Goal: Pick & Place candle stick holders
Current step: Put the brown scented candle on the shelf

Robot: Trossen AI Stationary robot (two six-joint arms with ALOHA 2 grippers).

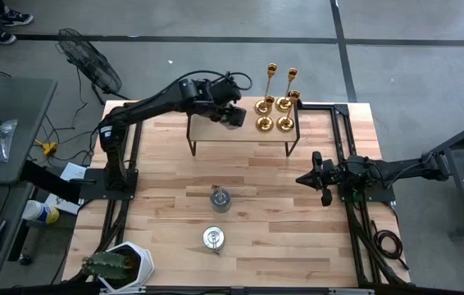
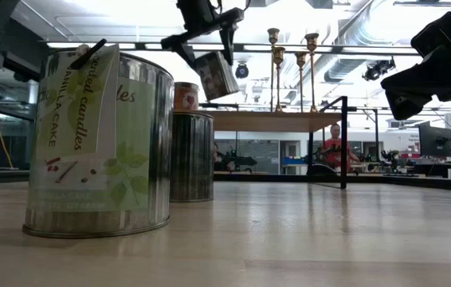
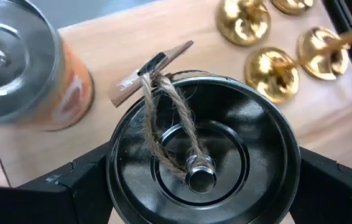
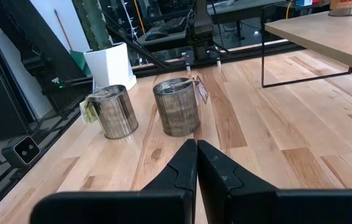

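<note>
Several gold candlesticks (image 1: 277, 105) stand on their round bases at the right end of a raised wooden shelf (image 1: 216, 133). My left gripper (image 1: 234, 115) hangs over the shelf, holding a round silver-grey tin holder (image 3: 204, 155) whose lid has a knob, twine and a wooden peg. An orange-labelled tin (image 3: 20, 68) stands on the shelf beside it. Two more tin holders (image 1: 220, 198) (image 1: 213, 238) stand on the table's middle. My right gripper (image 4: 196, 162) waits shut and empty at the table's right side (image 1: 304, 179). My left gripper pinches the tin's round side wall (image 3: 111, 186) between its two fingers (image 3: 79, 183), one on each opposite side, just below the lid. The fingers come from above, slanting down. In the low view the tin (image 2: 216, 73) hangs tilted, clear above the shelf top.
A black frame (image 1: 338, 123) runs along the table's right side. A cactus in a white pot (image 1: 124, 266) sits at the near left corner. The shelf's black legs (image 1: 191, 143) stand on the table. Bare wood lies between the shelf and the two tins.
</note>
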